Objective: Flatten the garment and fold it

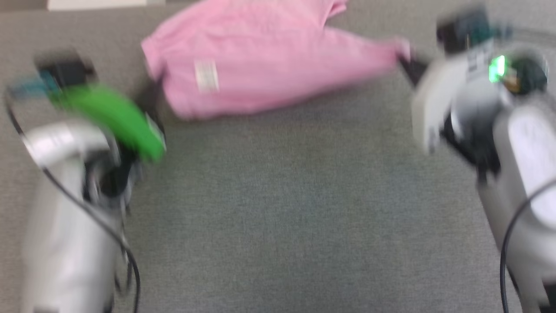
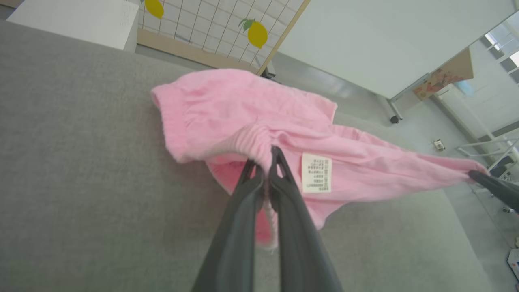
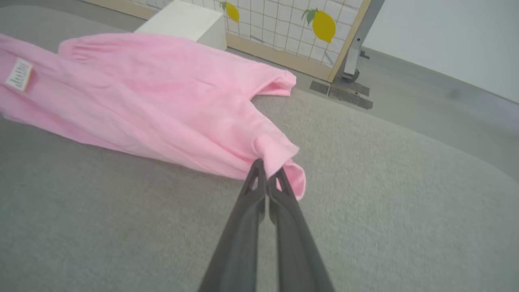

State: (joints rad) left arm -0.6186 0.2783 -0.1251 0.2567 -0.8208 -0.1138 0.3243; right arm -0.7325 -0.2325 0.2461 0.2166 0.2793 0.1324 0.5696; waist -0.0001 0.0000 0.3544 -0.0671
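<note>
Left wrist view: across the grey felt-like surface (image 2: 81, 162) stretches the soft, wrinkled pink garment (image 2: 227, 105), its white label (image 2: 316, 173) printed too small to read, the left gripper (image 2: 265, 160) pinching its gathered edge, the right gripper (image 3: 267, 168) clamping the opposite corner.

Wide bare grey desk (image 1: 304, 208) lies open between the two arms, on the robot's near side; the pink garment (image 1: 260, 74) stretches across the far side, pinched at one end by the left pincer (image 2: 263, 157) and at the other by the right pincer (image 3: 269, 168); a white box (image 3: 182, 22) and a lemon-print screen (image 3: 284, 24) stand beyond it.
</note>
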